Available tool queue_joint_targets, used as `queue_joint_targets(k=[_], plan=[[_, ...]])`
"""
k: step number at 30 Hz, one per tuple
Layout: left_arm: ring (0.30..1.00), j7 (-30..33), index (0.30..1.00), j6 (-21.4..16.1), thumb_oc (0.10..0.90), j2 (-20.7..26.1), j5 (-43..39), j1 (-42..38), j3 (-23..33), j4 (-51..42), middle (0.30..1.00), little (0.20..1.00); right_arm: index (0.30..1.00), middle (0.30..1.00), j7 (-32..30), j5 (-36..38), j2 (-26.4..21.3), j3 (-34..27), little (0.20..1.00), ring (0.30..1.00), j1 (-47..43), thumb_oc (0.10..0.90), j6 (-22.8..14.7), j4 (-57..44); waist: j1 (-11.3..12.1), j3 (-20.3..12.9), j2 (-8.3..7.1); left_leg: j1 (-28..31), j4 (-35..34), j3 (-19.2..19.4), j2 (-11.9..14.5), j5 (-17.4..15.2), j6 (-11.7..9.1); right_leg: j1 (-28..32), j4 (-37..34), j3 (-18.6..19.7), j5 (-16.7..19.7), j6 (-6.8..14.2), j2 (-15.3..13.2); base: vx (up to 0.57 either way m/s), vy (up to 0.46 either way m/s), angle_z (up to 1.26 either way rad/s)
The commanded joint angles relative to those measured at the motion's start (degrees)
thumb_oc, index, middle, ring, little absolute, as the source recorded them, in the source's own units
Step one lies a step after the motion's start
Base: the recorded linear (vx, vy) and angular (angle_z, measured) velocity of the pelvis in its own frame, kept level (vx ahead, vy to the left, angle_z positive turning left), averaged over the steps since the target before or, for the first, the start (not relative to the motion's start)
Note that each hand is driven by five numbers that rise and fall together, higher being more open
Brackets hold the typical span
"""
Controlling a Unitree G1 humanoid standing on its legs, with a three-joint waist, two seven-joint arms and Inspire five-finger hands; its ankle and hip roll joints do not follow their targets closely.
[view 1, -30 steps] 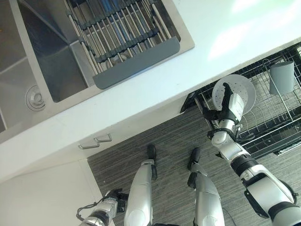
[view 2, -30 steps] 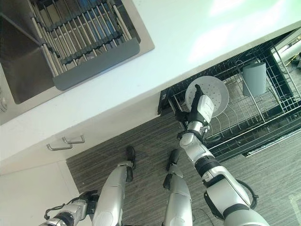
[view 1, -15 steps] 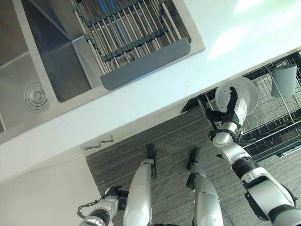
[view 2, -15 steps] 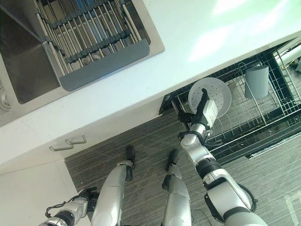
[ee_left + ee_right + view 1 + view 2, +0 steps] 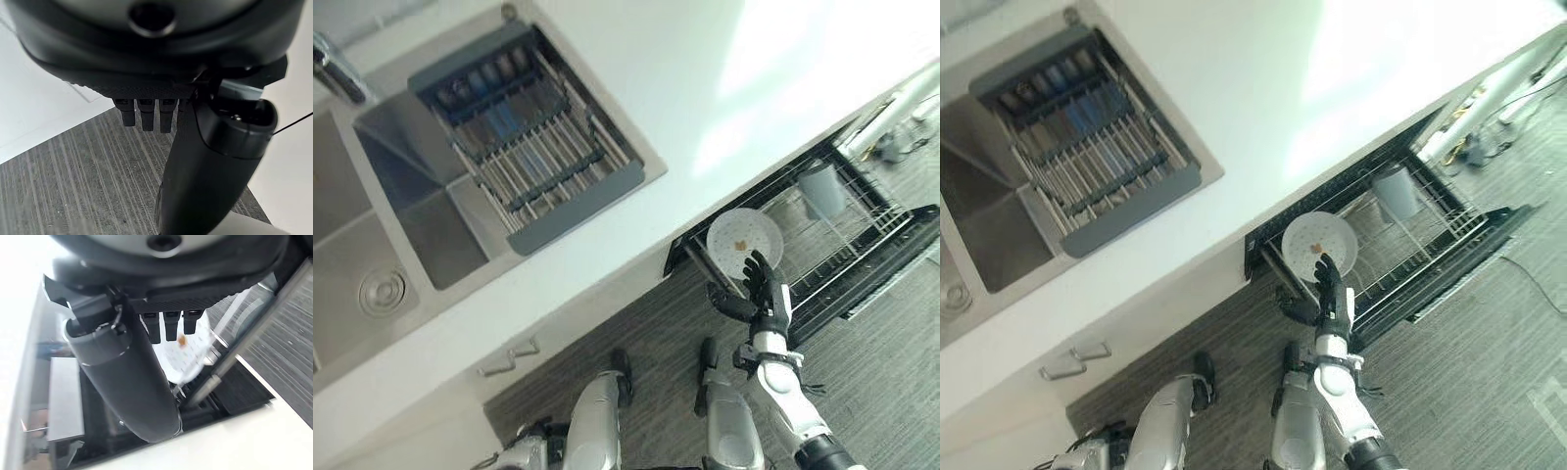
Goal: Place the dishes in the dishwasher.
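Your dishwasher rack (image 5: 862, 245) is pulled out below the white countertop (image 5: 636, 88); a white plate (image 5: 744, 242) lies face up at its near end and a grey cup (image 5: 820, 188) sits farther along. Your right hand (image 5: 759, 291) is just below the plate, fingers straight, holding nothing. From the right wrist view, the plate (image 5: 188, 352) seems to carry a small brown spot. Your left hand (image 5: 146, 115) hangs over the grey floor (image 5: 73, 171), fingers relaxed. In the sink (image 5: 372, 245), a grey drying rack (image 5: 524, 147) spans the basin.
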Motion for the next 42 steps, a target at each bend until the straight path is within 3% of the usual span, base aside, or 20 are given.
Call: queue_joint_targets(k=[1, 6, 9, 11, 13, 16, 17, 21, 34, 35, 37, 39, 42], plan=[[0.9, -1.19, 0.9, 0.63, 0.8, -2.91, 1.21, 4.74, -2.38, 1.72, 0.9, 0.9, 0.9, 0.9, 1.48, -4.53, -4.26, -4.73, 0.9, 0.9, -6.91, 0.8, -5.58, -6.47, 1.54, -2.43, 3.22, 4.21, -7.22, -1.34, 1.69, -0.97, -2.77, 1.2, 12.06, -0.07, -15.9, 0.37, 0.31, 0.1, 0.043, -0.07], [0.9, -1.74, 0.9, -0.95, 0.8, -3.21, 2.3, 7.74, -0.95, 3.91, 0.9, 0.9, 0.9, 0.9, 1.84, -5.42, -4.56, -5.49, 0.9, 0.9, -4.65, 0.8, -5.33, -9.66, 1.32, -5.65, 2.24, 6.52, -7.22, -1.4, 1.86, -2.21, -2.52, 3.32, 12.06, 0.42, -16.62, 0.75, 0.84, 0.08, 0.02, -0.05], [0.9, -1.18, 0.9, -2.15, 0.8, -3.57, 3.39, 9.44, -0.62, 5.09, 0.9, 0.9, 0.9, 0.9, 3.68, -2.39, -4.54, -6.44, 0.9, 0.9, -3.48, 0.8, -6.47, -12.02, 1.09, -8.15, 1.72, 6.89, -7.22, -1.4, 2.04, -2.61, -2.78, 3.41, 12.06, 0.76, -16.55, 1.37, 0.95, 0.05, 0.012, -0.07], [0.9, -0.92, 0.9, -3.42, 0.8, -3.92, 4.89, 10.6, 0.03, 6.38, 0.9, 0.9, 0.9, 0.9, 10.01, -0.95, -5.37, -7.83, 0.9, 0.9, -1.98, 0.8, -7.0, -16.12, 0.48, -11.0, 1.17, 7.16, -7.22, -0.92, 2.51, -3.1, -3.22, 2.97, 12.06, 1.13, -16.42, 2.27, 0.78, 0.07, -0.001, -0.08], [0.9, -0.89, 0.9, -3.68, 0.8, -3.98, 5.69, 10.84, 0.23, 6.49, 0.9, 0.9, 0.9, 0.9, 11.62, 0.28, -5.81, -8.56, 0.9, 0.9, -1.12, 0.8, -7.11, -17.99, 0.25, -11.78, 0.94, 7.31, -7.22, -0.72, 2.66, -3.37, -3.3, 2.88, 12.06, 1.22, -16.5, 2.43, 0.76, 0.03, -0.016, -0.08], [0.9, -1.2, 0.9, -4.04, 0.8, -4.03, 7.26, 11.1, 0.58, 6.53, 0.9, 0.9, 0.9, 0.9, 11.91, 1.19, -6.94, -11.09, 0.9, 0.9, 0.8, 0.8, -6.46, -20.47, -0.54, -12.99, 0.47, 8.0, -7.22, 0.01, 2.96, -3.89, -3.53, 2.93, 12.06, 1.38, -16.69, 2.71, 0.72, 0.01, -0.02, -0.14], [0.9, -2.33, 0.9, -5.21, 0.8, -4.07, 9.3, 11.53, 0.84, 6.93, 0.9, 0.9, 0.9, 0.9, 7.89, 1.91, -7.64, -14.93, 0.9, 0.9, 3.7, 0.8, -6.84, -19.66, -1.88, -14.16, 0.16, 9.22, -7.22, 1.45, 3.68, -4.51, -4.09, 2.98, 12.06, 1.5, -17.06, 2.96, 0.64, -0.01, -0.015, -0.17], [0.9, -3.96, 0.9, -5.34, 0.8, -3.91, 10.88, 11.58, 1.41, 7.24, 0.9, 0.9, 0.9, 0.9, 11.08, -0.07, -8.09, -19.11, 0.9, 0.9, 7.87, 0.8, -10.78, -17.8, -3.87, -14.72, 0.29, 10.17, -7.22, 2.0, 4.34, -4.77, -4.6, 2.88, 12.06, 2.39, -17.38, 2.55, 1.18, -0.02, -0.005, -0.28], [0.9, -6.8, 0.9, -3.97, 0.8, -1.73, 13.82, 11.88, 1.91, 7.03, 0.9, 0.9, 0.9, 0.9, 15.55, 4.55, -6.71, -21.93, 0.9, 0.9, 15.74, 0.8, -15.94, -3.72, -7.95, -14.89, 1.19, 11.45, -7.22, 2.48, 4.63, -5.44, -4.72, 1.89, 12.06, 5.15, -16.96, 2.53, 1.82, -0.02, 0.003, -0.22], [0.9, -7.05, 0.9, -3.62, 0.8, -1.42, 13.77, 11.63, 1.85, 6.92, 0.9, 0.9, 0.9, 0.9, 16.48, 6.42, -6.27, -21.73, 0.9, 0.9, 15.98, 0.8, -15.76, -2.02, -8.19, -14.86, 1.29, 11.46, -7.22, 2.57, 4.58, -5.49, -4.71, 1.7, 12.06, 5.31, -16.82, 2.64, 1.74, 0.0, 0.037, -0.18], [0.9, -7.79, 0.9, -2.08, 0.8, -0.5, 13.58, 10.95, 0.85, 6.7, 0.9, 0.9, 0.9, 0.9, 29.11, 27.03, -1.47, -20.99, 0.9, 0.9, 15.99, 0.8, -9.14, 7.02, -8.49, -14.83, 1.74, 11.75, -7.22, 2.6, 4.11, -5.77, -4.29, 1.74, 12.06, 5.57, -16.56, 2.85, 1.24, 0.03, 0.011, -0.15], [0.9, -7.74, 0.9, -1.67, 0.8, -0.27, 13.16, 10.61, 0.41, 7.05, 0.9, 0.9, 0.9, 0.9, 34.82, 32.79, 1.56, -20.19, 0.9, 0.9, 15.53, 0.8, -6.69, 10.7, -8.37, -15.1, 1.93, 11.94, -7.22, 2.46, 3.81, -5.9, -4.1, 2.0, 12.06, 5.54, -16.6, 2.9, 1.03, 0.05, -0.01, -0.03], [0.9, -7.97, 0.9, -0.01, 0.8, -0.09, 12.79, 9.8, 0.15, 7.25, 0.9, 0.9, 0.9, 0.9, 38.78, 32.61, 4.26, -18.13, 0.9, 0.9, 14.2, 0.8, -5.73, 15.05, -7.93, -15.62, 2.36, 12.35, -7.22, 2.31, 3.42, -6.08, -3.94, 2.54, 12.06, 5.19, -16.7, 2.98, 0.62, 0.07, -0.004, 0.04]])
